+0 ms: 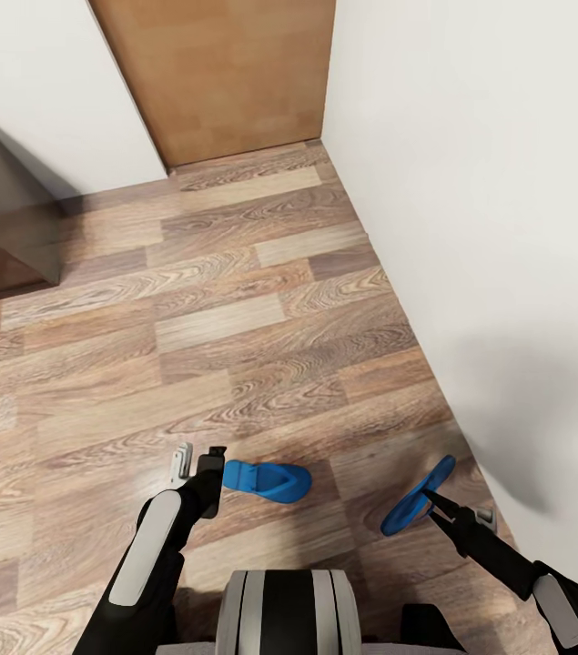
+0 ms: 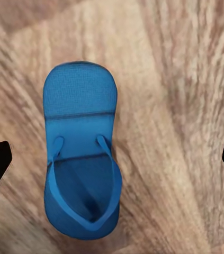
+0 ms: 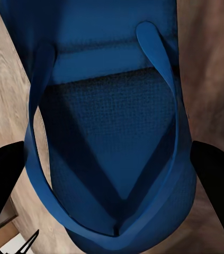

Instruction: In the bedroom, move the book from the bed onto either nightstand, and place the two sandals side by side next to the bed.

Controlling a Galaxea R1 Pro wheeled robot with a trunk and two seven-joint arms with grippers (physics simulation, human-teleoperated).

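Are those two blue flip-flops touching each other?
Apart. In the head view a strip of bare wood floor shows plainly between the left sandal and the right sandal, which is tilted at the right gripper.

one sandal left of the other

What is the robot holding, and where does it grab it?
The right end effector grips one blue sandal at its strap end, tilted above the floor. The left end effector is open beside the other sandal, holding nothing.
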